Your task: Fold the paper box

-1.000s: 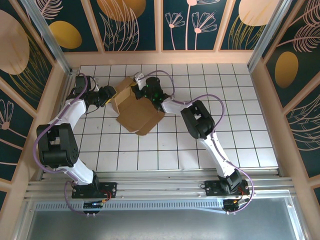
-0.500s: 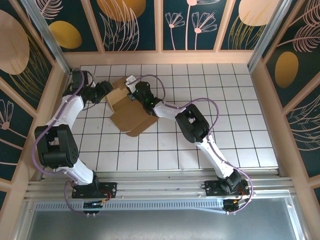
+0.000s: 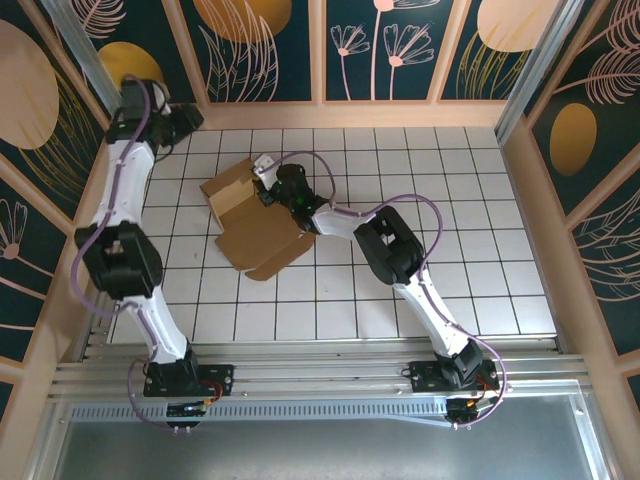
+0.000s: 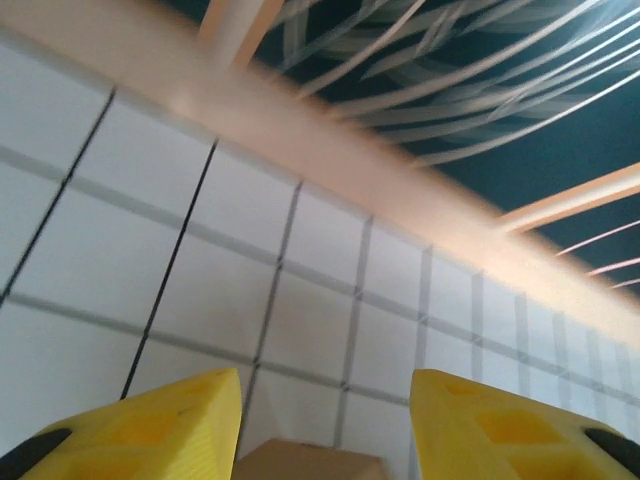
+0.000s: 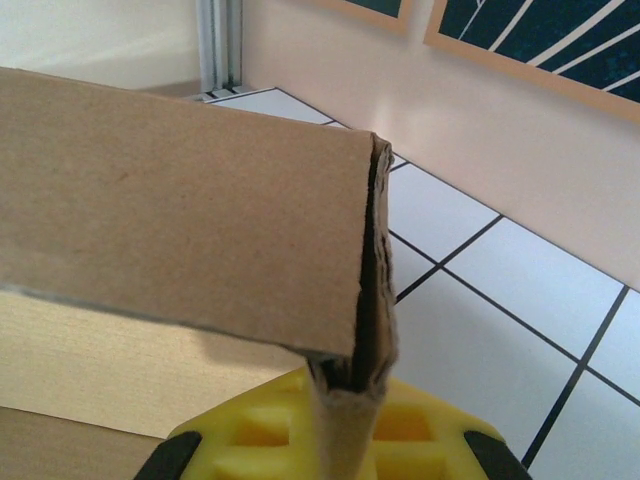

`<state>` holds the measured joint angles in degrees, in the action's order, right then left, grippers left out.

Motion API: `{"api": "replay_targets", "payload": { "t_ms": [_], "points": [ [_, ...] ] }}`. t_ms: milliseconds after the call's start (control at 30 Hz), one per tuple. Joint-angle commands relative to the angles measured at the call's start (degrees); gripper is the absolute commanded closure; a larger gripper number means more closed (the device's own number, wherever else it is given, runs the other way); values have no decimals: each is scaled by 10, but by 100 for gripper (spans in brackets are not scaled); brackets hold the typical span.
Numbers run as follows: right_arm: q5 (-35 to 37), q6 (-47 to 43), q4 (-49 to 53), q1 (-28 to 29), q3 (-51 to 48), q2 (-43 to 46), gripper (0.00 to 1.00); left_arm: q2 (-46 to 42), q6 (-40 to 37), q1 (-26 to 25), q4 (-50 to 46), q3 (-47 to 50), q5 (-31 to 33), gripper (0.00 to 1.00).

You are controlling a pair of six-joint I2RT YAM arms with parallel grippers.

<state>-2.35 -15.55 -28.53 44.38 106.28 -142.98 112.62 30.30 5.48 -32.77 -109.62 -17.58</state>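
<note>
At about 9 o'clock from the middle of the tiled table, the paper box lay partly formed. A flat brown sheet spread toward 5 o'clock, ending in tabs on its near edge. A raised wall section stood at the sheet's 11 o'clock side.

The right claw sat at the box's 1 o'clock edge, with its arm stretching in from 4 o'clock. Seen from the right wrist, the claw was pressed together on the cardboard. A doubled flap of the box ran down between the yellow pads, and its folded edge stood upright at 12 o'clock above them. White tiles and the wooden rim lay beyond at 2 o'clock.

The left claw hung over the table's 10 o'clock corner, well apart from the box. From the left wrist, that claw was spread, its yellow fingers parted with bare tiles showing between them and nothing in the gap. A sliver of brown cardboard showed at 6 o'clock, and a dark patterned panel ran across at 1 o'clock.
</note>
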Motion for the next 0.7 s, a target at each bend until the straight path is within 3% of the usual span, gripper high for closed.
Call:
{"api": "replay_targets", "payload": {
  "t_ms": [0,233,367,667],
  "points": [
    [-25,-3,52,-1,-20,12,100,37,-12,1,-61,42,-30,52],
    [-11,-20,55,-3,-29,16,100,45,2,-24,49,197,-115,57],
    [-6,-31,62,-3,-31,20,100,51,3,-55,88,243,-168,58],
    [34,-24,44,14,-15,0,100,58,7,-66,130,288,-211,61]
  ]
}}
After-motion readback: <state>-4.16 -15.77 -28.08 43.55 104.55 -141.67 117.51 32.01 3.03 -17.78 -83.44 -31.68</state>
